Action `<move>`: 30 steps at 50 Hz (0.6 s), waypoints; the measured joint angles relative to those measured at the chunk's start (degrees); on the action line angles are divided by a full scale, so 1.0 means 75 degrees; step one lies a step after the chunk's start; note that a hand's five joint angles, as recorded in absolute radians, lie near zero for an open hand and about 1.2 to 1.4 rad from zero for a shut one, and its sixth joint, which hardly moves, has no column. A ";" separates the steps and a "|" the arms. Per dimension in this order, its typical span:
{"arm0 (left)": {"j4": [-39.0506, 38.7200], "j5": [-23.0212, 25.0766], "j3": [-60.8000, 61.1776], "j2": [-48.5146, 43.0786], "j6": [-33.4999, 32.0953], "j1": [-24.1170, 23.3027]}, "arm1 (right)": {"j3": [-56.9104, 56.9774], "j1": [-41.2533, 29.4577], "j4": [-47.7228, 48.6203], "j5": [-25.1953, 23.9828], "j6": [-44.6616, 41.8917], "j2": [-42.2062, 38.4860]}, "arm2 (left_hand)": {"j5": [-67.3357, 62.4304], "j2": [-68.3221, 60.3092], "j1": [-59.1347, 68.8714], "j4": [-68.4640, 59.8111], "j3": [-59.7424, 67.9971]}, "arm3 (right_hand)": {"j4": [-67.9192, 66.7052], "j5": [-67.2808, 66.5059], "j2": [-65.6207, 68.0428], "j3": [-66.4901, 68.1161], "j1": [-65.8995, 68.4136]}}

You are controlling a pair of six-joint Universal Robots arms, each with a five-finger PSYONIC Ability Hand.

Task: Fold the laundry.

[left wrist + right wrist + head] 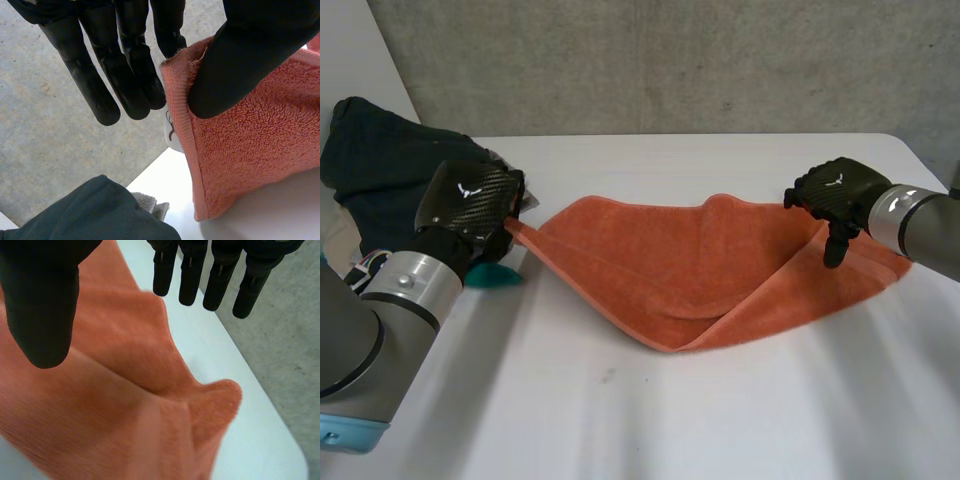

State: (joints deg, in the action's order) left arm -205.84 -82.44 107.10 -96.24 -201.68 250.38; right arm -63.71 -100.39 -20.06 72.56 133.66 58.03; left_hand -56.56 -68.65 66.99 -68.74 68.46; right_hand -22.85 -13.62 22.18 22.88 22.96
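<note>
An orange towel [710, 270] lies half folded across the middle of the white table [650, 400]. My left hand [470, 205] pinches the towel's left corner [180, 75] between its thumb [240, 60] and straight fingers [125, 80], and holds that corner lifted off the table. My right hand [835, 195] hovers over the towel's right end, open, with its fingers [215, 285] and thumb [42, 315] spread above the orange cloth [125, 405] and nothing between them.
A dark green garment [380, 165] is heaped at the table's far left, behind my left hand, and appears below its fingers [95, 215]. A teal object [500, 272] lies under the left wrist. The table's far edge runs before a grey wall.
</note>
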 measured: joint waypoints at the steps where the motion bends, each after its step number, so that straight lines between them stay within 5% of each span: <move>1: 0.0002 -0.0002 -0.0003 0.0007 0.0001 0.0003 | 0.0072 0.0014 0.0001 0.0009 -0.0092 -0.0080 | -0.0001 0.0000 0.0000 0.0000 0.0000 | -0.0049 -0.0045 0.0057 0.0048 0.0055; 12: 0.0001 -0.0004 -0.0086 0.0237 0.0022 0.0089 | 0.1541 0.0293 0.0337 0.0176 -0.1710 -0.2028 | 0.0001 0.0000 0.0001 0.0000 0.0001 | -0.0790 -0.0726 0.0835 0.0751 0.0734; 25: 0.0018 0.0023 -0.0128 0.0413 0.0125 0.0125 | 0.2497 0.0397 0.1166 0.0093 -0.2195 -0.3384 | -0.0001 0.0000 0.0000 0.0000 0.0001 | -0.1039 -0.0955 0.1103 0.1025 0.0988; 28: 0.0023 0.0020 -0.0131 0.0417 0.0127 0.0140 | 0.2637 0.0416 0.1277 0.0096 -0.2201 -0.3555 | -0.0001 0.0000 0.0000 0.0000 0.0001 | -0.1566 -0.1463 0.1648 0.1566 0.1605; 30: 0.0034 0.0006 -0.0134 0.0437 0.0128 0.0170 | 0.2865 0.0451 0.1458 0.0144 -0.2217 -0.3779 | -0.0001 0.0000 0.0000 0.0000 0.0001 | -0.4845 -0.4677 0.5017 0.4846 0.4804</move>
State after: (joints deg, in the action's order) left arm -205.58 -82.39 106.10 -92.96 -200.72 251.65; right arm -42.23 -97.01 -9.12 73.65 117.03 29.69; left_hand -56.57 -68.65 66.99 -68.74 68.46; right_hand -59.18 -48.70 59.81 59.23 58.99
